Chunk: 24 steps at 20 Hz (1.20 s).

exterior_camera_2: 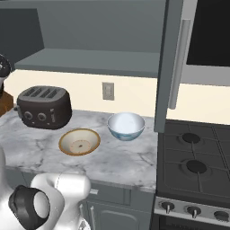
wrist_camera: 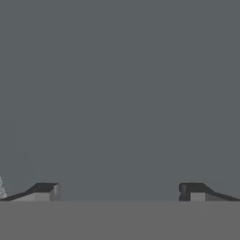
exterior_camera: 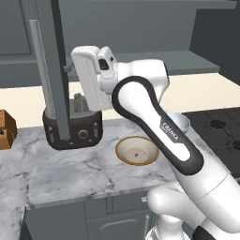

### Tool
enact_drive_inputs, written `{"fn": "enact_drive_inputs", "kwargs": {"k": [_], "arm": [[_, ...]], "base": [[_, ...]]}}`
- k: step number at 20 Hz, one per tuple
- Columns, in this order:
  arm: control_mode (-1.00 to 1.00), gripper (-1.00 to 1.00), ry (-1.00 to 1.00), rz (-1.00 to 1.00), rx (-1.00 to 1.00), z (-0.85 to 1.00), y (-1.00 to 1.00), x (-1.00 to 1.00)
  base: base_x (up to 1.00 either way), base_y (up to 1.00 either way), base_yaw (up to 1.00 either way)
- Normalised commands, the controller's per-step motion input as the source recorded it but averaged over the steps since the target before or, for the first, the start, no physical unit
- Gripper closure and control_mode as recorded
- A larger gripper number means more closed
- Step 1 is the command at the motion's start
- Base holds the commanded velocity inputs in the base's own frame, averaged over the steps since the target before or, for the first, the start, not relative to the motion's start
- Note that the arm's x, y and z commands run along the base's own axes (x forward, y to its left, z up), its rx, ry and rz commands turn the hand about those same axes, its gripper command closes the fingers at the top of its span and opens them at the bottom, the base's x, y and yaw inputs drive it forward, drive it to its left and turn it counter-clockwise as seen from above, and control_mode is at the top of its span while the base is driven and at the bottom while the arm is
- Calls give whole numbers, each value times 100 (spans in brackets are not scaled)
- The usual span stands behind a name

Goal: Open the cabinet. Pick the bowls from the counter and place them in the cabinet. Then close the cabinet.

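Note:
The cabinet (exterior_camera_2: 90, 60) is open, and its grey shelf shows above the counter (exterior_camera_2: 121, 157). One door (exterior_camera: 52, 61) with a silver handle swings out on the left. The other door (exterior_camera_2: 168, 67) swings out by the stove. The cream bowl with a tan rim (exterior_camera: 137, 151) (exterior_camera_2: 79, 141) rests on the marble. To its right stands the white bowl with a blue pattern (exterior_camera_2: 126, 126), hidden behind the arm in the left base view. My gripper (exterior_camera: 78, 101) (wrist_camera: 119, 192) hangs just right of the left door, above the toaster. It is open, holds nothing and faces a plain grey surface.
A black toaster (exterior_camera: 72, 129) (exterior_camera_2: 42, 108) sits at the back of the counter, left of the bowls. A gas stove (exterior_camera_2: 193, 152) adjoins the counter on the right. A wooden object (exterior_camera: 4, 129) stands at the far left. An outlet (exterior_camera_2: 108, 91) is on the cream wall.

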Motion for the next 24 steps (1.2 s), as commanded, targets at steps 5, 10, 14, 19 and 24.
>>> {"fn": "enact_drive_inputs", "kwargs": {"k": [5,10,14,19,24], "arm": [[-100,-100,1,-3,0,0,5,-2],[-100,-100,17,-26,4,8,-65,-54],[-100,-100,24,-34,10,24,-80,-62],[-100,-100,29,-35,13,27,-81,-54],[-100,-100,37,-29,15,16,-69,-34]], "base": [[0,0,0],[0,0,0],[0,0,0],[0,0,0],[0,0,0]]}}
